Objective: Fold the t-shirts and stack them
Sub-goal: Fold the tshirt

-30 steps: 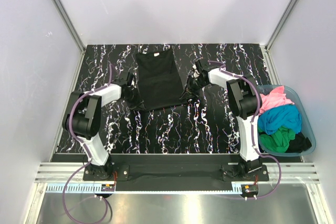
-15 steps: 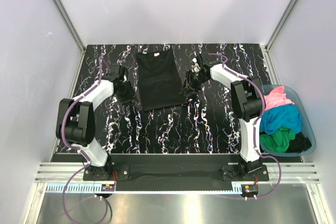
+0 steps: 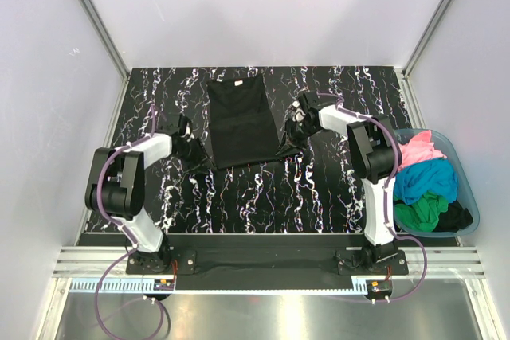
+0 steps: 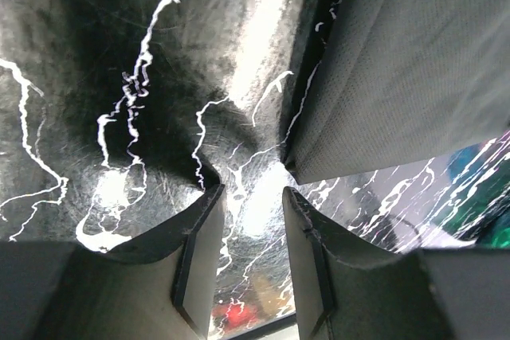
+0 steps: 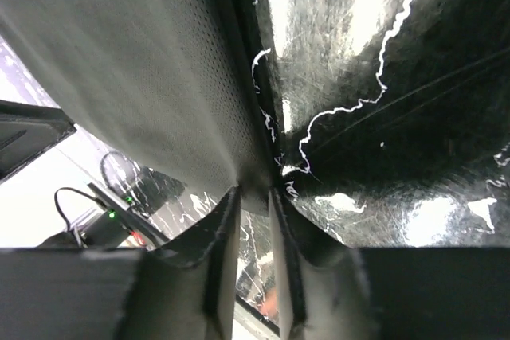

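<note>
Black t-shirt (image 3: 239,121), a long narrow panel at far centre of tabletop (image 3: 263,197). Left gripper (image 4: 251,193) released and empty beside near-left corner; right gripper (image 5: 253,190) narrowly parted at near-right corner, grip undeterminable. Step judged: crosswise fold. Next: pinching both near corners, carrying toward collar.
</note>
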Controlling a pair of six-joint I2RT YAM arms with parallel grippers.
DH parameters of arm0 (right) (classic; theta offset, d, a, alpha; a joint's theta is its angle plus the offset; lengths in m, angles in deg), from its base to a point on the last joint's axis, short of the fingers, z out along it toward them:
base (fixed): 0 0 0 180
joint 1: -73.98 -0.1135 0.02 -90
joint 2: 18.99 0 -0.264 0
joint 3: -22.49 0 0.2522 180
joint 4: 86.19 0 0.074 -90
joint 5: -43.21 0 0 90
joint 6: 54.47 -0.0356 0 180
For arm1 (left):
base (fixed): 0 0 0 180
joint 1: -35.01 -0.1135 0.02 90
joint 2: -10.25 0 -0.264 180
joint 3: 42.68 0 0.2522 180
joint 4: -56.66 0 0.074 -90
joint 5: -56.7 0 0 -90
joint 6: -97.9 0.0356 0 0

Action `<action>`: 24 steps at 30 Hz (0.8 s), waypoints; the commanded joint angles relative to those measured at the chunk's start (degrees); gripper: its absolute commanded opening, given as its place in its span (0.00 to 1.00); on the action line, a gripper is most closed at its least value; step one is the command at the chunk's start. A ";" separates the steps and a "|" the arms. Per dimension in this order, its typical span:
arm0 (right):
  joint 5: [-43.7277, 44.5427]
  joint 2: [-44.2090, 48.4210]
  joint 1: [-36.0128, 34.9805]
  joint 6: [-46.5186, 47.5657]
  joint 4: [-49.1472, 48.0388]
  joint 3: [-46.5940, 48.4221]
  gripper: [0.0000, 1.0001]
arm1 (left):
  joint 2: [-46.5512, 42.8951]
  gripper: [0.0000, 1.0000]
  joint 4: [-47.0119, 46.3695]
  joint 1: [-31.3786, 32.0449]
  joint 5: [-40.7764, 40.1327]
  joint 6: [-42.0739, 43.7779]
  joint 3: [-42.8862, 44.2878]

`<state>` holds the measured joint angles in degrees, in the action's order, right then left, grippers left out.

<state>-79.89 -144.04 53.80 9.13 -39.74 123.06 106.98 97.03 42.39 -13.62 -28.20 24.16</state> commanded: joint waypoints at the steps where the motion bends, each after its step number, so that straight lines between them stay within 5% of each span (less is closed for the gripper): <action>1: 1.46 0.51 0.06 -0.93 -5.17 -3.48 0.25 | -2.24 0.41 -1.04 -1.22 -1.84 -0.99 -2.88; 6: 0.67 2.44 0.06 -4.18 -9.65 -8.65 0.00 | -5.49 0.42 -2.88 -3.86 0.17 -3.37 -5.88; 15: -0.47 12.46 -0.20 -8.93 -17.83 -26.48 0.00 | -10.85 0.45 -9.55 -3.77 7.55 -6.52 -15.18; 19: -0.56 16.50 -0.47 -11.84 -19.67 -32.13 0.07 | -14.89 0.47 -14.13 -3.34 11.25 -10.31 -20.47; 24: 0.32 21.34 -1.00 -12.81 -20.47 -36.79 0.30 | -16.92 0.50 -13.16 -2.98 10.29 -9.26 -22.49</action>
<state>-83.91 -125.11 53.56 -3.48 -60.66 88.83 91.02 85.68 39.09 -3.96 -37.23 2.93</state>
